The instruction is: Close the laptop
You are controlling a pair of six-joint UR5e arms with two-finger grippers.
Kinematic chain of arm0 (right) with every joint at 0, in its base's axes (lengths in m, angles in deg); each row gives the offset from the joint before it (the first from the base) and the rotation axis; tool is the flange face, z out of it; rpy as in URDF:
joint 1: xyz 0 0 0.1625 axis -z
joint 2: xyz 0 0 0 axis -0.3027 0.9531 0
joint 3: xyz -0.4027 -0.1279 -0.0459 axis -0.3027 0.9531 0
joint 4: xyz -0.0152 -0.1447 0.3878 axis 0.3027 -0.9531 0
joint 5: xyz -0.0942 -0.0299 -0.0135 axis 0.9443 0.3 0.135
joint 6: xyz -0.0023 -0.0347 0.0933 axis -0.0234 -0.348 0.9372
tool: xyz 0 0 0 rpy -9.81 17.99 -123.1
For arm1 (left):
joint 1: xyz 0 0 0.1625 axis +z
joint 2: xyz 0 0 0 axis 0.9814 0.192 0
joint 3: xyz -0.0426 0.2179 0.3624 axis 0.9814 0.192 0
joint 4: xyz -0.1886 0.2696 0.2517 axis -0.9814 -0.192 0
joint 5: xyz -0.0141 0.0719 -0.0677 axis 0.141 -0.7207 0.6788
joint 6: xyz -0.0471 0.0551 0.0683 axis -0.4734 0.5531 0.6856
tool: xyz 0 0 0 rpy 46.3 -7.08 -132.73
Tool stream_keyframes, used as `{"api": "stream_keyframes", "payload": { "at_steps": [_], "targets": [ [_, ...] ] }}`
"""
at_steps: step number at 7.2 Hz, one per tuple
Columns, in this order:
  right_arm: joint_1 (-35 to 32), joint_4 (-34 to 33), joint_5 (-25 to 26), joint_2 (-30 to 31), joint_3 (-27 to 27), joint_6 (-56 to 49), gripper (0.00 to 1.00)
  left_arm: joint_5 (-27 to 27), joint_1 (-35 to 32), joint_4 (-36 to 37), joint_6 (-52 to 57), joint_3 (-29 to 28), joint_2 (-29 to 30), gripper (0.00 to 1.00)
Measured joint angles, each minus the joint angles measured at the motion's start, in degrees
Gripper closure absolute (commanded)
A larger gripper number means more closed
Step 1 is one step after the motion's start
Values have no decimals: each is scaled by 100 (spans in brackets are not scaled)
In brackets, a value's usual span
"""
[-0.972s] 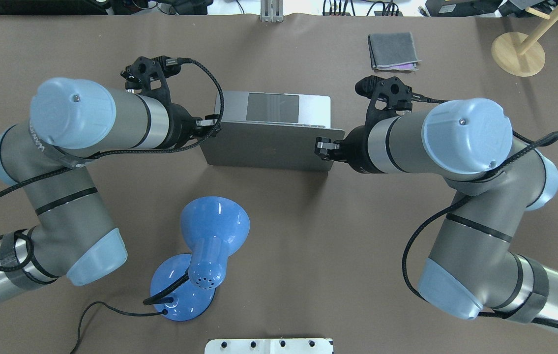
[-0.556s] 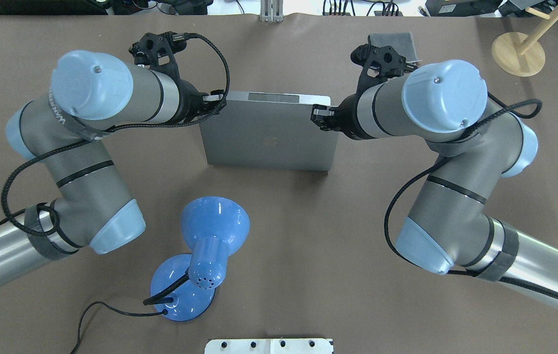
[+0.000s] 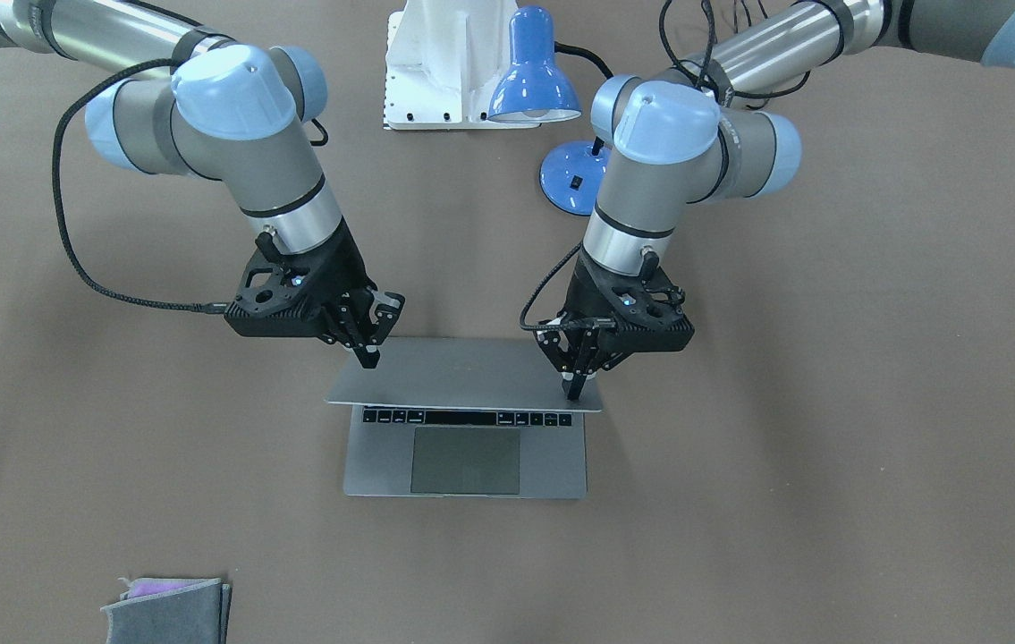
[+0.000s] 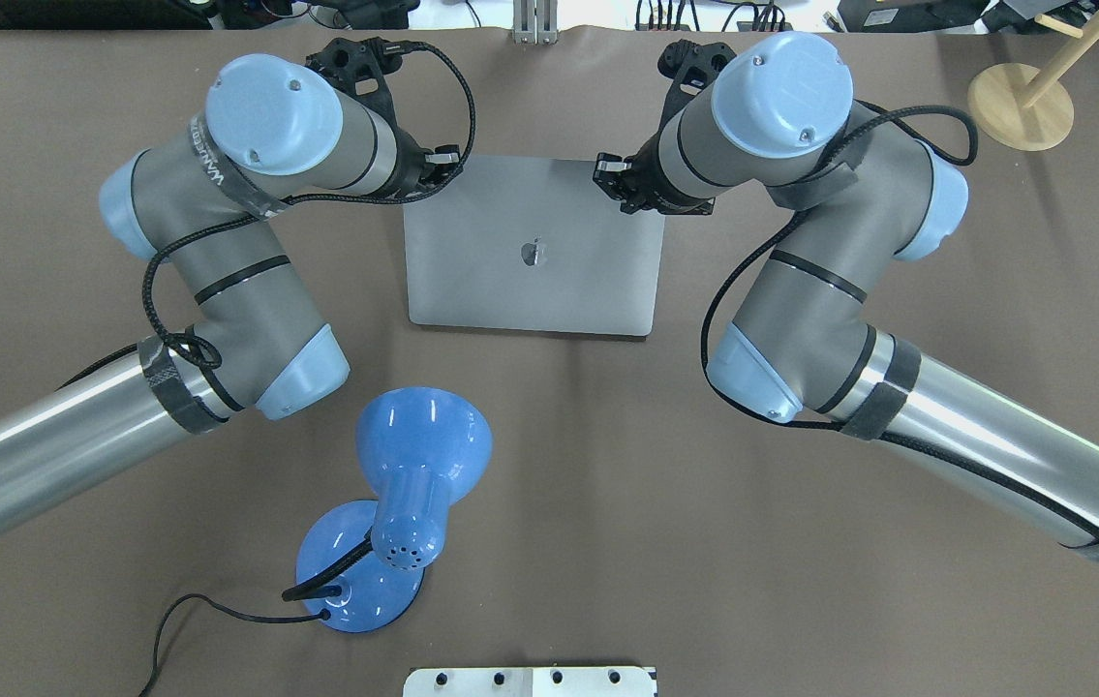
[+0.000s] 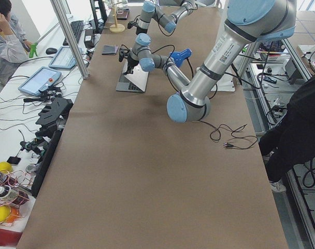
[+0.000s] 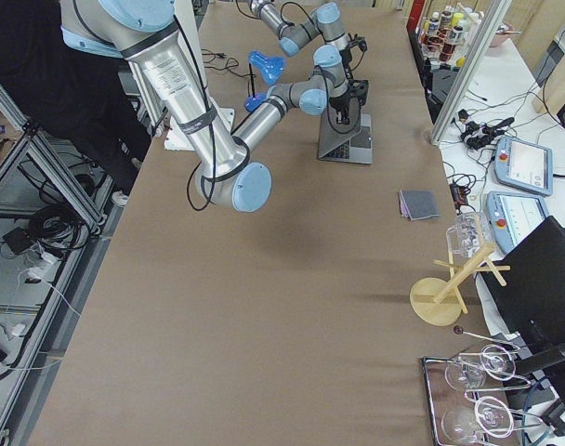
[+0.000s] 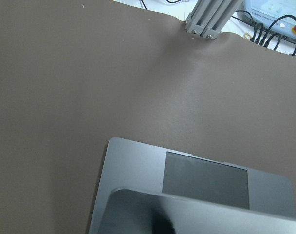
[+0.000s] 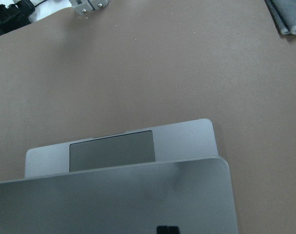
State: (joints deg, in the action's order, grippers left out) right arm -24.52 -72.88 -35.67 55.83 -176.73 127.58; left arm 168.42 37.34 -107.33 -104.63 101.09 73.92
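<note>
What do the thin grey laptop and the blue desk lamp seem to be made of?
The thin grey laptop looks like matte anodised metal: even, soft sheen, no sharp reflections, very thin rigid lid. The blue desk lamp looks like glossy painted metal, possibly plastic: bright highlights on its shade and base.

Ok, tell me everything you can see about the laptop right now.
The laptop is a thin grey metal notebook on the brown table, hinge side towards the robot. Its lid, with a dark apple logo, is tilted far down but not shut: one row of black keys and the grey trackpad show past its edge. The left gripper touches the lid's outer face and the right gripper is just off it, one near each side.
</note>
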Motion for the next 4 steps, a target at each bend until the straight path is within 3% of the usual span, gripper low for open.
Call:
{"api": "stream_keyframes", "payload": {
  "at_steps": [2,4],
  "targets": [
    [-112,60,-398,-403,991,-141,100,163,-71,-326,261,-1084,349,100],
    [-172,338,-848,-585,1714,-235,100,477,-84,-663,352,-1753,507,100]
  ]
}}
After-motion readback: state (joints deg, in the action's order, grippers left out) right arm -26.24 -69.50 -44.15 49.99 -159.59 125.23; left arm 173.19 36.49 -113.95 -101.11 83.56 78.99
